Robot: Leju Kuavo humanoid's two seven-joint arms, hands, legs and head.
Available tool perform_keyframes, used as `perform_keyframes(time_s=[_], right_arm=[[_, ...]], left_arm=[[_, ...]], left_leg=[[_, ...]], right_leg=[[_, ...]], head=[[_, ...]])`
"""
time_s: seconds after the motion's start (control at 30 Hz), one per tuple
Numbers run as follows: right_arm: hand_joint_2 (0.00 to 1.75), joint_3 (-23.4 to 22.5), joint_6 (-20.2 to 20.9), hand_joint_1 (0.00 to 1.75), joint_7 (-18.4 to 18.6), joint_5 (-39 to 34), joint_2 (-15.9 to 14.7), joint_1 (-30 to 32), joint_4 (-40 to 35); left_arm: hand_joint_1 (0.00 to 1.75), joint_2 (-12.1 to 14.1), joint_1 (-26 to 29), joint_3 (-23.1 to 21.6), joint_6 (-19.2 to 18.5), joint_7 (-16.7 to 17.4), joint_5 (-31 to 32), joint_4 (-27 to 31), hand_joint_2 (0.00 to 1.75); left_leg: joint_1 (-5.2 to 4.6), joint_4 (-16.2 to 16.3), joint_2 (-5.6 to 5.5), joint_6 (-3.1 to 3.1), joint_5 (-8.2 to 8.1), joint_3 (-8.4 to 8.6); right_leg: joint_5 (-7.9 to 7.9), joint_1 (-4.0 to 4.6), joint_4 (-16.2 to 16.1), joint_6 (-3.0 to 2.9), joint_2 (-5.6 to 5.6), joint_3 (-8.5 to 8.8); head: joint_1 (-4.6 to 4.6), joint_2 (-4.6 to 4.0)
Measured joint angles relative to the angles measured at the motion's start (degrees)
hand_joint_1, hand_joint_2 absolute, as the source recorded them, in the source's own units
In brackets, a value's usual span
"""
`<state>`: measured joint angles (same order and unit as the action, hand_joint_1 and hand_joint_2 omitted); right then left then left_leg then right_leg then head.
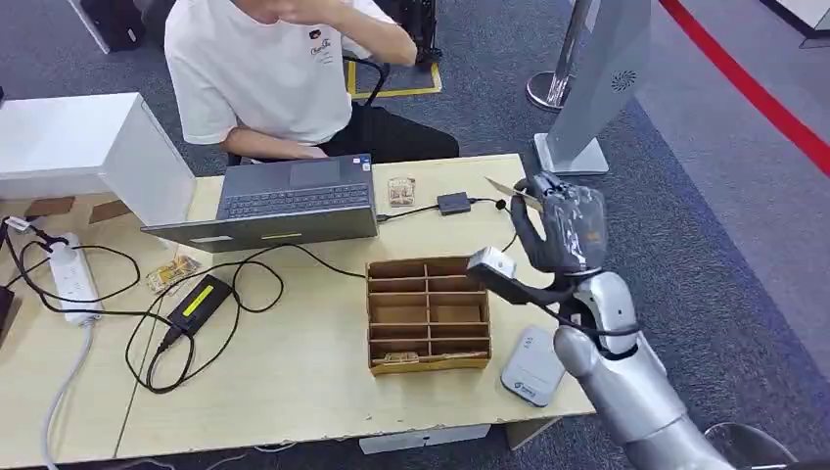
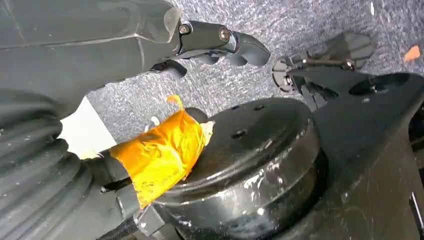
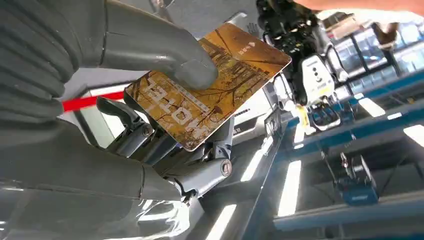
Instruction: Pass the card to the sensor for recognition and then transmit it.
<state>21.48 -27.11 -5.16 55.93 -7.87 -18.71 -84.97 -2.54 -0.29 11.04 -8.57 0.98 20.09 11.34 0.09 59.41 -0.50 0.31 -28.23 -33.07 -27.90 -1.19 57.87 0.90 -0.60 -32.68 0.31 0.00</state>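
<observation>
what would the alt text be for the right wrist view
The robot's right hand holds an orange-brown card with white lettering, its grey thumb pressing on the printed face and its darker fingers behind it. Beyond the card are blurred, tilted surroundings with bright strip lights and blue beams.

The golden-brown printed card (image 3: 210, 85) sits tilted, pinched in the raised right hand (image 1: 560, 227).
</observation>
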Motion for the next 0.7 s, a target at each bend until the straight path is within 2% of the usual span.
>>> perform_keyframes(time_s=[0.13,0.33,0.5,0.7], right_arm=[[1.75,-3.2,-2.5,1.75,-3.2,0.6,-0.1,9.5,-6.4],[1.75,-6.7,-5.4,1.75,-4.9,6.8,-0.2,18.6,-10.8],[1.75,-9.1,-9.5,1.75,-2.7,18.6,-0.2,23.3,-10.4],[1.75,-11.6,-9.9,1.75,-0.8,25.9,-0.2,25.9,-7.1]], left_arm=[[0.0,-0.2,0.1,0.3,0.5,0.0,-0.2,0.0,1.75],[0.0,-0.3,0.1,1.3,1.2,0.1,0.0,0.0,1.75],[0.0,-0.5,0.0,1.6,2.5,1.8,0.7,0.0,1.75],[0.0,-0.5,0.0,1.9,2.7,1.2,1.1,0.0,1.75]], left_leg=[[0.0,0.0,0.0,-0.03,-0.05,-0.01],[0.0,0.0,0.02,-0.03,-0.05,0.0],[0.0,0.0,0.09,-0.03,-0.04,0.02],[0.0,0.0,0.13,-0.03,-0.04,0.02]], right_leg=[[-0.01,0.0,0.0,-0.01,0.01,-0.01],[-0.02,0.0,0.0,0.0,0.06,0.0],[-0.01,0.0,0.0,-0.01,0.1,0.02],[-0.01,0.0,0.0,0.0,0.12,0.01]], head=[[-0.02,0.0],[-0.02,0.02],[-0.02,0.0],[0.0,0.0]])
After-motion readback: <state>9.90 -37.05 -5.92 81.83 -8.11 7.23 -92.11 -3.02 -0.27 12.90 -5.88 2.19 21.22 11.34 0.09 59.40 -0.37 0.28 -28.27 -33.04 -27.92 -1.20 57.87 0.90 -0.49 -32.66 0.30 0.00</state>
